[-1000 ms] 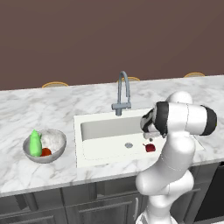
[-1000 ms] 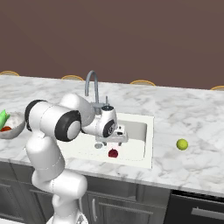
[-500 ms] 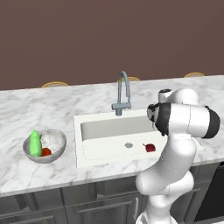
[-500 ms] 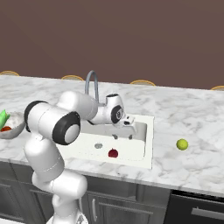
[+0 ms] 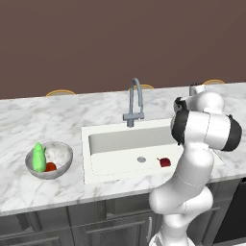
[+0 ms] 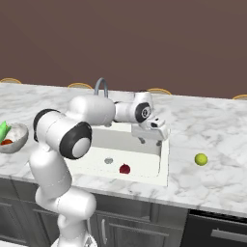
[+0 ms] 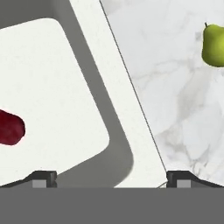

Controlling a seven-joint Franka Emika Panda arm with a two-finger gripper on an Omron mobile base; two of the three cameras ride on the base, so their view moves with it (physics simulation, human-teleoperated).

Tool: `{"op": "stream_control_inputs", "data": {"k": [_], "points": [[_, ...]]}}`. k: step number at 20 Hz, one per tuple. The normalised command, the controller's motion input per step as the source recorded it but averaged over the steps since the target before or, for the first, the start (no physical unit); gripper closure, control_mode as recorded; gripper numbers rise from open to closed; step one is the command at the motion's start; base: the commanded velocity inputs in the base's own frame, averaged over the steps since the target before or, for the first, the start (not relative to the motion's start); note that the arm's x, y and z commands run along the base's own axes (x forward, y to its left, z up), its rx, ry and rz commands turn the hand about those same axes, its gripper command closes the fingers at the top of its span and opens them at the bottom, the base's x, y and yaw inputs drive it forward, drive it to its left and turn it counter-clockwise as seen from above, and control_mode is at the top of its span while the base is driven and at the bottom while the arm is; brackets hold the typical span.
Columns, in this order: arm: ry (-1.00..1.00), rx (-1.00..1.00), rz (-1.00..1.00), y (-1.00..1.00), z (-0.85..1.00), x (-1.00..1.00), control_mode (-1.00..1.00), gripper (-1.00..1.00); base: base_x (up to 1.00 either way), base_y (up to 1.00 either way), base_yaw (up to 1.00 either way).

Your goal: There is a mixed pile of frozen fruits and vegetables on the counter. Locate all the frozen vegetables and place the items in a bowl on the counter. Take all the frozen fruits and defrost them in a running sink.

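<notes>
You see the small dark red pointed fruit (image 6: 125,168) lying in the white rectangular sink (image 6: 144,164); the yellow-green pear-shaped fruit (image 7: 214,45) rests on marble. The two-finger gripper (image 7: 111,177) is spread, empty.

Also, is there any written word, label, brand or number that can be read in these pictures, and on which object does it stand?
None: no text, label, brand, number or sign can be read in any view.
The bowl, the faucet, the sink, the counter and the robot's arm bear no writing.
</notes>
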Motion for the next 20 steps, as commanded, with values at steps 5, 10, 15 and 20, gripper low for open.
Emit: {"op": "stream_control_inputs", "data": {"k": [5, 10, 15, 20], "points": [[0.01, 0.00, -0.12, -0.67, 0.22, 0.00, -1.00, -1.00, 0.00, 0.00, 0.00], [0.01, -0.01, -0.07, -0.67, 0.17, 0.00, -1.00, -1.00, 0.00, 0.00, 0.00], [0.00, -0.01, -0.06, -0.64, -0.01, -0.06, -1.00, -1.00, 0.00, 0.00, 0.00], [0.03, 0.00, -0.01, -0.57, -0.33, 0.00, -1.00, -1.00, 0.00, 0.00, 0.00]]}}
